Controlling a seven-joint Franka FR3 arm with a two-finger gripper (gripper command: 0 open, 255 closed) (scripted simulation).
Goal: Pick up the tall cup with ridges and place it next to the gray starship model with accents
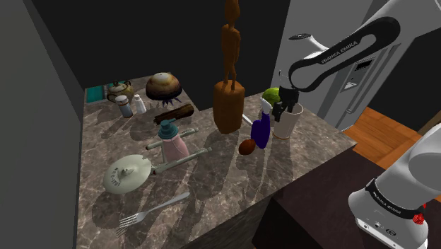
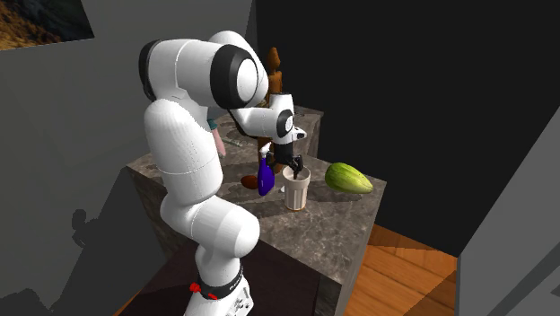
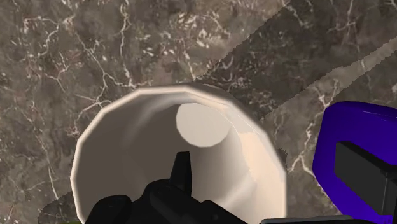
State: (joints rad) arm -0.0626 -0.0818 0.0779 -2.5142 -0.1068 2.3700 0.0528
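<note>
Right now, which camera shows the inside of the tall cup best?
The wrist view: it looks straight down into the cup, showing rim, inner wall and bottom. The shoulder view shows its side below the claw; the second exterior view shows its outside beside a blue bottle.

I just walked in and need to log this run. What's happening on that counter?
The white arm has its black gripper down at the rim of the tall cream cup, which stands upright on the marble counter beside a blue bottle, not yet lifted. The gray starship model it should go next to lies across the counter, toward the shoulder view's lower left.
</note>
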